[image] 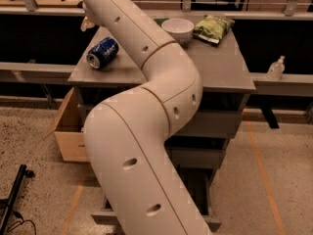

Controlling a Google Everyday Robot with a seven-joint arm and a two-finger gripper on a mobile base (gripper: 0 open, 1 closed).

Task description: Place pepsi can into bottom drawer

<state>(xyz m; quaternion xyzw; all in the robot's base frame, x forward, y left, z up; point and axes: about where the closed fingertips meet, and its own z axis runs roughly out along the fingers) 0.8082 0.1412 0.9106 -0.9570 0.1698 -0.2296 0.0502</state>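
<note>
**Can lay on the cabinet top, drawer stood open below**

In the lower part of the frame the bottom drawer (208,202) was pulled out toward the camera. I judge it was open so that the can could be lowered in from above. Most of its inside was hidden behind the thick white arm (142,165), which rose from the bottom centre, bent in the middle of the frame and ran up to the upper left. At the left, beside the cabinet, stood an open cardboard box (68,136) on the floor.

Higher in the frame was the grey cabinet top (215,67). The pepsi can (102,53) lay there on its side, in the left part of the top, with one silver end turned to the lower left. It was just beside the arm and nothing held it. Lying like this it could roll, so a grasp across its round body looked to me the safer choice.

Further back, a white bowl (177,29) and a green chip bag (212,28) sat near the far edge, well apart from the can.

The gripper (88,22) was in the upper left of the frame, above and behind the can, and only a small pale part showed beside the arm. I could not tell how far open it was. It did not touch the can, and I saw nothing in it.
</note>
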